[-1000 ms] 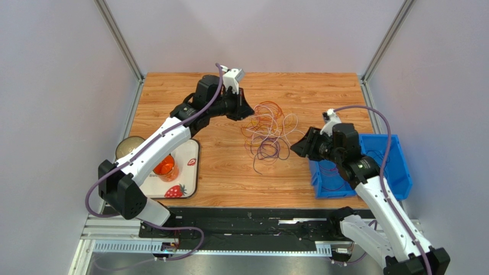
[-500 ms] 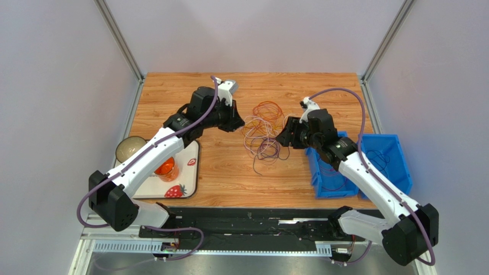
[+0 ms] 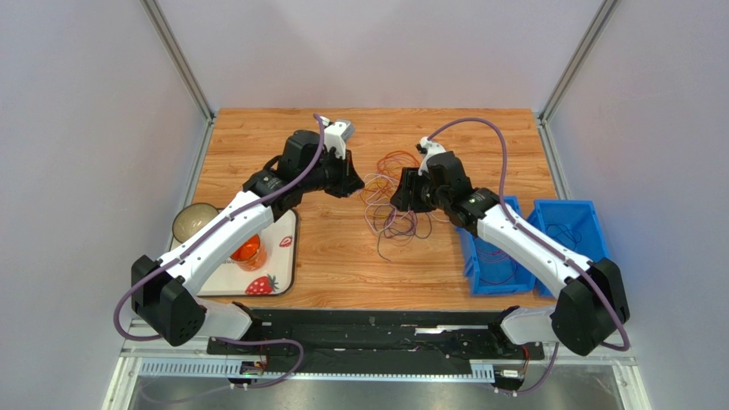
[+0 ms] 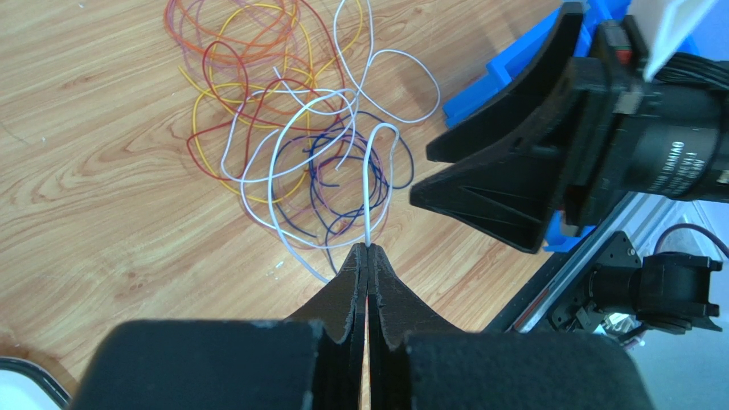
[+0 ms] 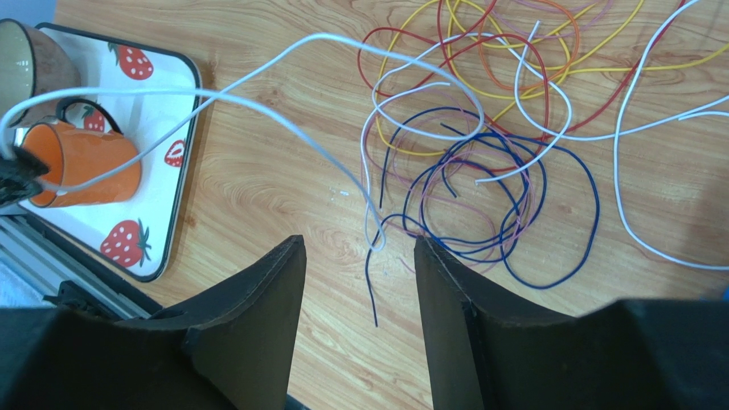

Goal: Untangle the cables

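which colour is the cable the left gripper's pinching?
White. Left wrist view shows it best: the white cable runs straight up from the shut left gripper.

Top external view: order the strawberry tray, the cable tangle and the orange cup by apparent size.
1-2. strawberry tray and cable tangle, about alike; the left arm hides part of the tray.
3. orange cup.

Many tangled cables (image 3: 395, 201), two blue bins (image 3: 492, 286) (image 3: 603, 235), one tray (image 3: 287, 265), one orange mug (image 3: 245, 250).
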